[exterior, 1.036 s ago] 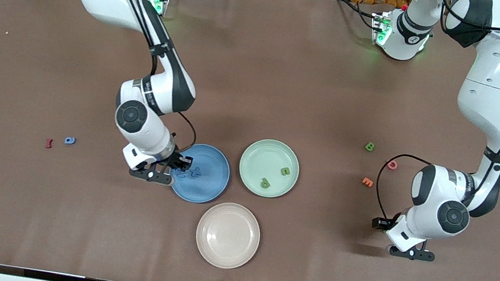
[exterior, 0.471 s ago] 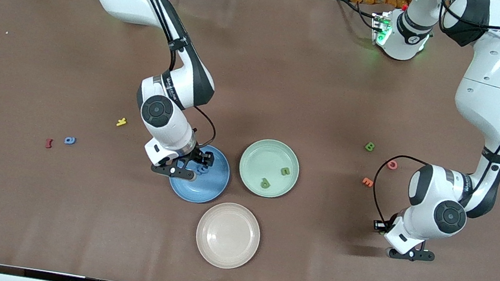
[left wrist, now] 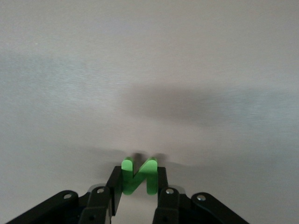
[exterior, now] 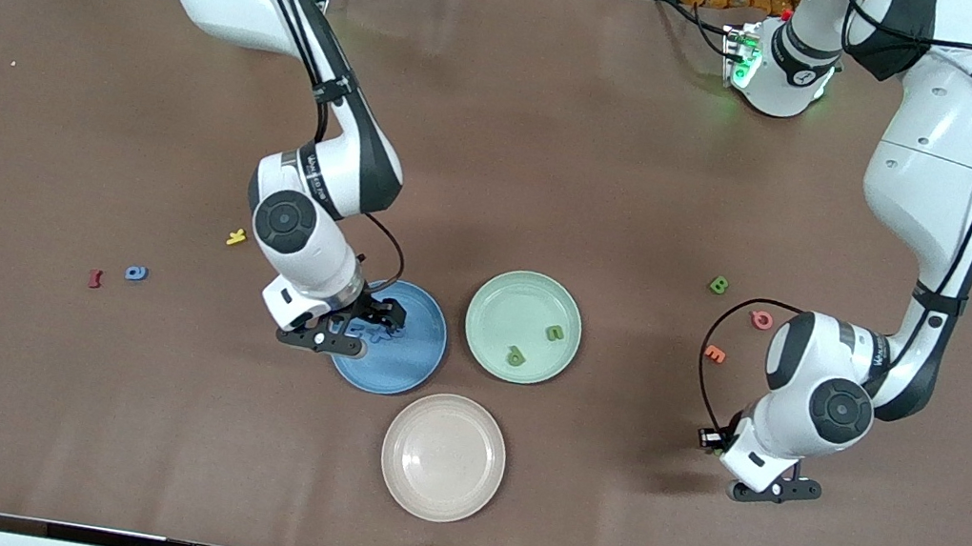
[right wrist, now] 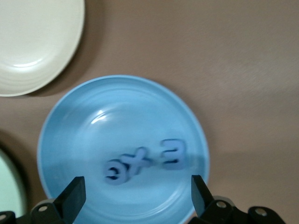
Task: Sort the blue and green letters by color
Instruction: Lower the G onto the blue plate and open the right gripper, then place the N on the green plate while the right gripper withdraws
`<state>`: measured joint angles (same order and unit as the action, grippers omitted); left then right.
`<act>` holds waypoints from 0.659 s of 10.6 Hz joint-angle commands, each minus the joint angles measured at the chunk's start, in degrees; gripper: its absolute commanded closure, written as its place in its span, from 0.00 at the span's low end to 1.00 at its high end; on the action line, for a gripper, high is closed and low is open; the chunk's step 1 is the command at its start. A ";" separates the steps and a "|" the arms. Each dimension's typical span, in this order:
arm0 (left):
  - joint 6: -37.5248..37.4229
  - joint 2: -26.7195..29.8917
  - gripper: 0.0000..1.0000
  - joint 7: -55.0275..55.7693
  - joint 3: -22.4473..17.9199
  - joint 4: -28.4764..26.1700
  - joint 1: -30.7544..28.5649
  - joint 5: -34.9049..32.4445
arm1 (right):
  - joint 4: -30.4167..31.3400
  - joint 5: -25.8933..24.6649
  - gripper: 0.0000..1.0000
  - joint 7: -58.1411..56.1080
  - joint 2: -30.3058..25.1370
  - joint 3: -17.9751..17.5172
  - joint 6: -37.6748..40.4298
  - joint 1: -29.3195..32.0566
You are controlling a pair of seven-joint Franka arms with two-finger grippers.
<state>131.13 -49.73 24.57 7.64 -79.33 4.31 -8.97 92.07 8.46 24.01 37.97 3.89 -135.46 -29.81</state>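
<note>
The right gripper (exterior: 363, 324) hangs over the blue plate (exterior: 409, 368) at mid-frame in the front view, jaws spread wide and empty. Three blue letters (right wrist: 140, 163) lie in that plate. The left gripper (left wrist: 135, 186), low at that view's right edge above bare counter (exterior: 614, 186), has its jaws clamped on a green letter (left wrist: 138, 175). Two green letters (exterior: 533, 343) sit in the green plate (exterior: 501, 299). A blue letter (exterior: 136, 272) and a green B (exterior: 718, 285) lie on the counter.

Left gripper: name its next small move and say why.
Probably carry the small green letter over to the pale green plate: the left gripper is shut on that letter, the plate already holds two green letters, and the open right gripper hangs over the blue plate.
</note>
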 commanded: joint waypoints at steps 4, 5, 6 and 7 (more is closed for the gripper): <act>-5.51 3.93 1.00 13.46 -0.35 -0.47 5.78 1.06 | -1.10 -2.73 0.00 -16.69 -2.54 0.68 12.05 11.08; -6.92 4.55 1.00 16.01 -0.26 -0.56 7.27 1.06 | -1.02 -4.22 0.00 -18.89 -2.72 1.38 12.58 12.31; -8.07 4.90 1.00 19.69 -0.26 -0.47 9.55 1.06 | -0.93 -4.59 0.00 -20.91 -2.72 1.47 13.03 13.71; -8.25 5.52 1.00 23.38 -0.26 -0.56 11.66 1.06 | -0.93 -4.68 0.00 -22.85 -2.64 1.47 13.20 15.21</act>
<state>125.12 -46.46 40.99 8.13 -79.22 11.54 -8.96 90.58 5.25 4.76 36.25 5.69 -123.54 -17.03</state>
